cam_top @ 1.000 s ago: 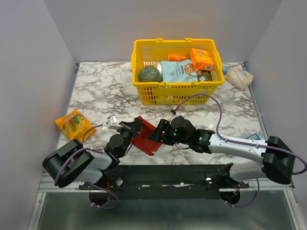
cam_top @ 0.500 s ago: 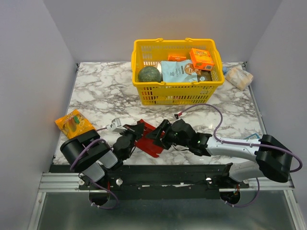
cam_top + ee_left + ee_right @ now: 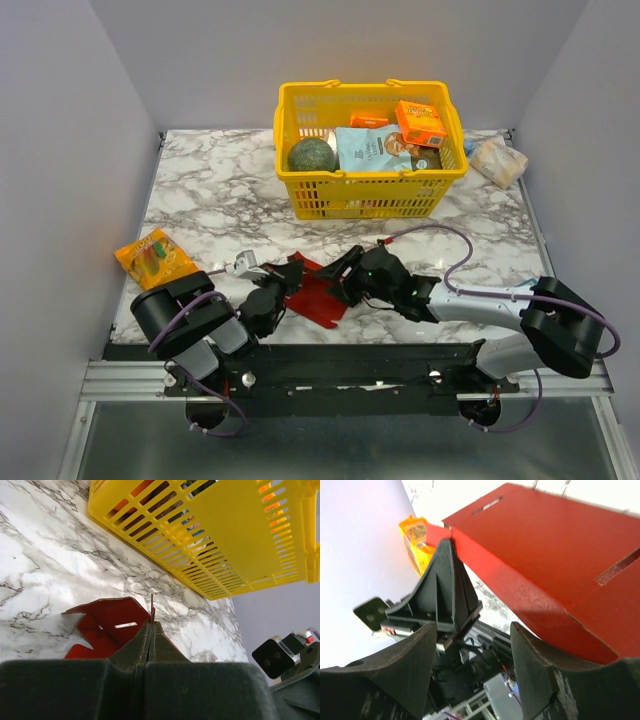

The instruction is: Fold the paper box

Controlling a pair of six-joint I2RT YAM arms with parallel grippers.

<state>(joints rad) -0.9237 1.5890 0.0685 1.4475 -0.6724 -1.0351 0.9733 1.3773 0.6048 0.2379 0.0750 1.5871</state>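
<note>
The red paper box [image 3: 315, 292] is a partly folded sheet near the table's front edge, between my two grippers. My left gripper [image 3: 288, 272] is shut on a thin upright edge of it; in the left wrist view the jaws meet on that red flap [image 3: 152, 611], with the creased sheet and a slot [image 3: 107, 627] to the left. My right gripper [image 3: 347, 272] is open at the box's right side. In the right wrist view the red panel [image 3: 555, 565] fills the upper right, over one finger [image 3: 540, 675], and nothing is between the jaws.
A yellow basket [image 3: 368, 193] of groceries stands behind the box; its slatted wall [image 3: 215, 535] is close in the left wrist view. An orange snack packet [image 3: 153, 257] lies at the left edge. A wrapped item [image 3: 498, 160] sits back right. Purple cables trail from both arms.
Both arms have drawn in low toward the box. The left arm has swung right and the right gripper has moved lower, and the sheet has shifted slightly right.
</note>
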